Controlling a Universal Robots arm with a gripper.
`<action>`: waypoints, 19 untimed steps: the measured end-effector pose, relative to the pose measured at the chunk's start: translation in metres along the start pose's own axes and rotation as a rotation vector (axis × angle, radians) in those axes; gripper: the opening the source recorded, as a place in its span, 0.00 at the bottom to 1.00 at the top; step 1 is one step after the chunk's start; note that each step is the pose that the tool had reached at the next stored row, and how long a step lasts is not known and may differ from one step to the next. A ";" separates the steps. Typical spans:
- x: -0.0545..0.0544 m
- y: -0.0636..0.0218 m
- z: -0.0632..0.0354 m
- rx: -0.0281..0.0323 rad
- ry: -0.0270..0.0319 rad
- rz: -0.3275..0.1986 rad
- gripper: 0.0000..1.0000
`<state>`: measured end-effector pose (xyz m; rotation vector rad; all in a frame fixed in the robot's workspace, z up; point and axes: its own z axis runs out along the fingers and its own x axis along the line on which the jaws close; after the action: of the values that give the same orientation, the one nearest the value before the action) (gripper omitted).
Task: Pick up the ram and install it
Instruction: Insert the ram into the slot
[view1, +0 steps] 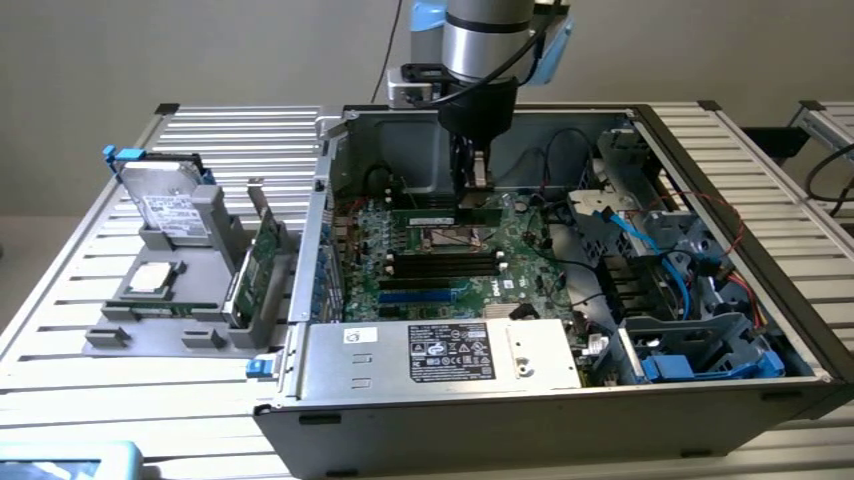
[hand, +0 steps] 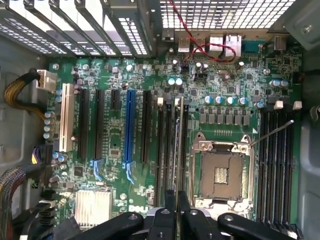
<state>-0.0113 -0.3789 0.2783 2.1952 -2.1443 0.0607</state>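
The ram is a thin green stick with a white label, held lengthwise inside the open computer case. My gripper comes down from above and is shut on the ram's top edge. In the wrist view the ram shows edge-on, running out from my gripper. It hangs above the black memory slots beside the CPU socket. I cannot tell whether its lower edge touches a slot. In the exterior view the dark memory slots lie just in front of the socket.
A second bank of memory slots lies beyond the socket, and expansion slots on the other side. A power supply fills the case front; cables and blue drive cages crowd the exterior view's right. A grey fixture holds a hard drive and a card outside the case.
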 end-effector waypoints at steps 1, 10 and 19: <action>0.000 0.0000 0.0017 0.0000 0.0000 0.000 0.13; -0.001 -0.0007 0.0182 0.0000 -0.0001 0.000 0.13; 0.007 -0.0016 0.0280 -0.0002 0.0023 0.000 0.13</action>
<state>-0.0101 -0.3876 0.2509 2.1939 -2.1430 0.0630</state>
